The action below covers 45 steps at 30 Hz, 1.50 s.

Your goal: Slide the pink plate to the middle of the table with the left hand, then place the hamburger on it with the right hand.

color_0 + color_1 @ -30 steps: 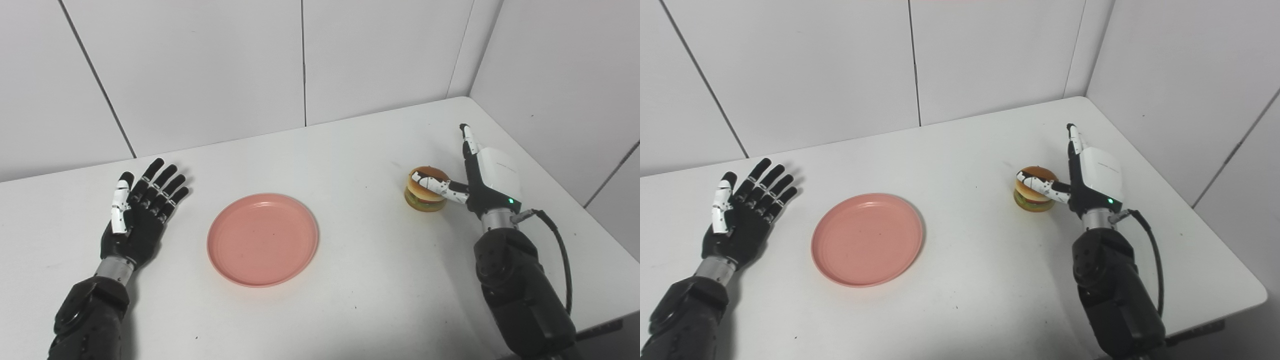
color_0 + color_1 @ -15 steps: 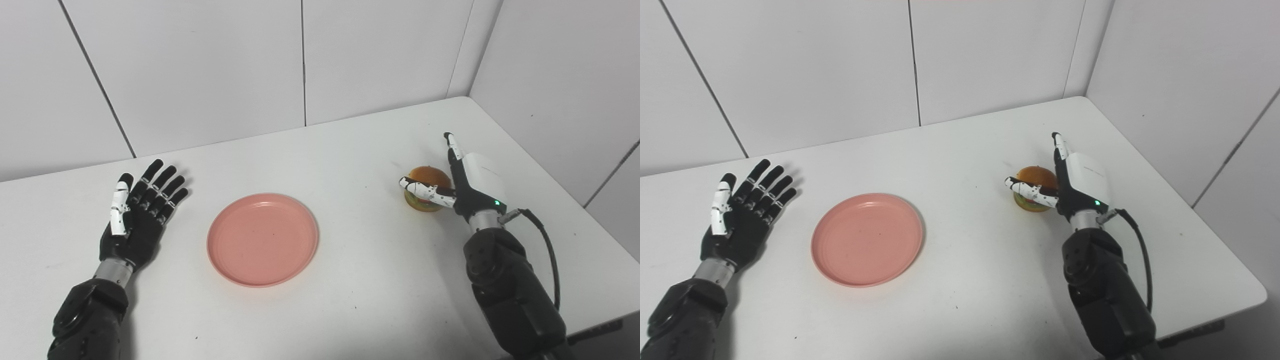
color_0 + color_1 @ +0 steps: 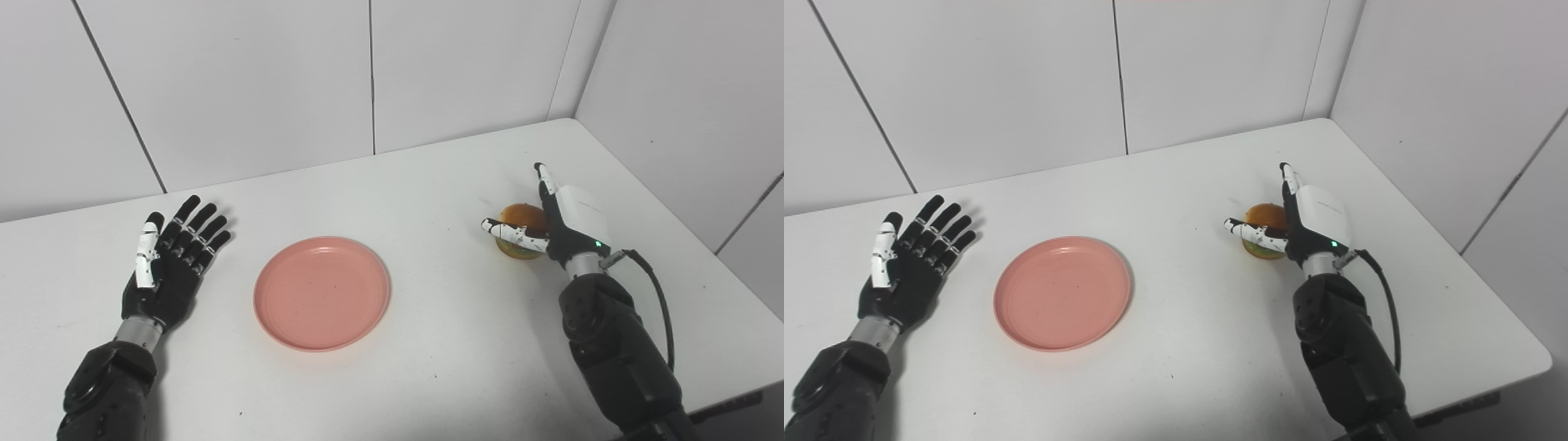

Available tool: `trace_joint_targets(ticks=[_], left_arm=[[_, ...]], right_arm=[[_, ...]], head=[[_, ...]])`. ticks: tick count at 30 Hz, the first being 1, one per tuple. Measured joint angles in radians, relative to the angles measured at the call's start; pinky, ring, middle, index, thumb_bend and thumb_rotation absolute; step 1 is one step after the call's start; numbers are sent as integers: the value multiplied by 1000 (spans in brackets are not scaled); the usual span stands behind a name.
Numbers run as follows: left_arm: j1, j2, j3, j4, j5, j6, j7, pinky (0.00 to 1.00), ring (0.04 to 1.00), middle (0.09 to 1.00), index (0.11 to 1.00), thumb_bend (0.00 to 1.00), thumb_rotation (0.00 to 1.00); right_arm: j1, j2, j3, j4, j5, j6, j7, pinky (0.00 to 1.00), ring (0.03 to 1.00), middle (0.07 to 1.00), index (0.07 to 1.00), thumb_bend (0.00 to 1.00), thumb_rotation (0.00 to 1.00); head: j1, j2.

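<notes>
The pink plate [image 3: 321,294] lies flat near the middle of the white table [image 3: 429,184]. On the right side of the table sits the hamburger [image 3: 519,216], its orange bun top showing. My right hand [image 3: 572,214] stands edge-up against the hamburger's right side, open, fingers pointing away from me. Its thumb stretches across the front of the bun, and the hand hides part of the hamburger. My left hand [image 3: 171,263] is held palm-up and open just above the table, well left of the plate and not touching it.
White wall panels [image 3: 367,73] rise behind the table and along its right side. The table's right front edge [image 3: 1519,343] is close to my right forearm, and a black cable [image 3: 658,300] loops off the wrist.
My right hand has shifted left and closed in on the hamburger, its thumb now reaching past the bun's front. The plate, the hamburger and my left hand have stayed put.
</notes>
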Motion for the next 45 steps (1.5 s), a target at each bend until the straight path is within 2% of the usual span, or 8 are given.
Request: trace_joint_targets(ticks=[13,16,18,19,23,24,26,45], left_arm=[[1,2,-2,-3,0,0,0,889,881,894,891,410,1000],[1,2,-2,-3,0,0,0,878,874,886,882,408,1000],[2,2,-2,-4,0,0,0,872,872,888,882,410,1000],[2,2,-2,-5,0,0,0,872,872,888,882,410,1000],[8,2,-4,-20,0,7,4,873,871,887,882,409,1000],[10,2,-6,-22,0,7,5,873,870,885,882,409,1000],[13,2,-6,-26,0,7,6,871,868,883,879,410,1000],[17,1,-10,-35,0,9,13,871,868,882,882,411,1000]], right_arm=[[-14,-1,15,37,-52,0,14,787,888,930,961,1000,596],[-15,-5,22,36,-83,0,38,697,834,882,920,999,546],[-15,-8,22,36,-94,0,52,535,694,754,788,947,390],[-15,-8,19,35,-100,0,66,526,686,747,781,944,381],[-23,-12,5,28,-106,0,99,340,451,541,641,845,245],[-24,-14,5,28,-105,0,101,294,385,481,537,626,170],[-27,-14,4,26,-96,0,94,245,327,431,494,536,138],[-26,22,-42,-10,-109,0,123,233,320,413,486,514,127]], head=[[2,9],[2,9],[2,9],[2,9],[2,9],[3,14],[3,14],[17,15]])
